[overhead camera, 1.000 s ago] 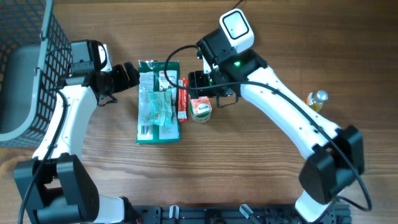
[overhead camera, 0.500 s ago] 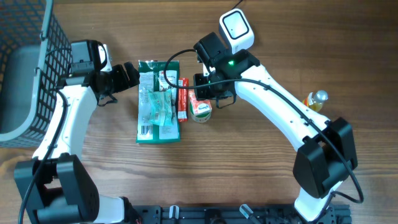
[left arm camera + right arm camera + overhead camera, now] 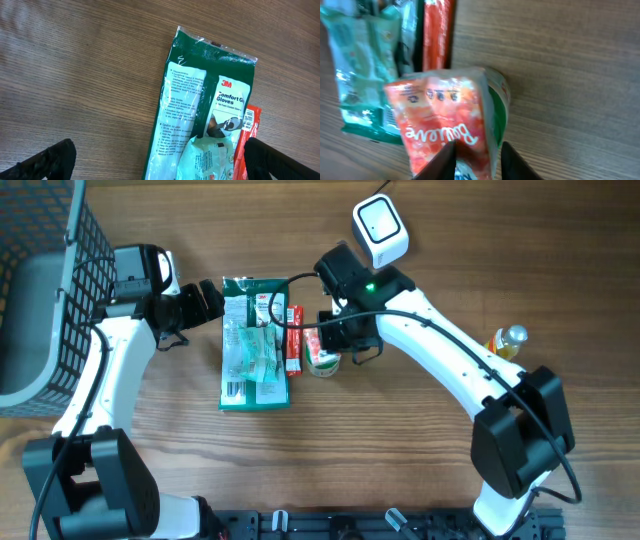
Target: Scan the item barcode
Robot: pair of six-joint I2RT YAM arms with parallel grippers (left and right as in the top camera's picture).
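A small red packet lies on a round tub on the wood table beside a red stick packet (image 3: pixel 294 340). My right gripper (image 3: pixel 338 340) (image 3: pixel 479 161) has come down over it, and its two dark fingers close on the small packet's edge from both sides. A white scanner box (image 3: pixel 380 228) sits at the back of the table. My left gripper (image 3: pixel 205 302) (image 3: pixel 160 162) hangs wide open and holds nothing, at the left end of a green glove packet (image 3: pixel 250 330) (image 3: pixel 200 100).
A pale teal packet (image 3: pixel 265 370) lies on top of the glove packet. A dark wire basket (image 3: pixel 60 240) fills the far left. A small bottle (image 3: pixel 508 340) lies at the right, behind my right arm.
My right gripper has slid down over the small red packet and its jaws have narrowed onto it. The left arm and the packets have not moved.
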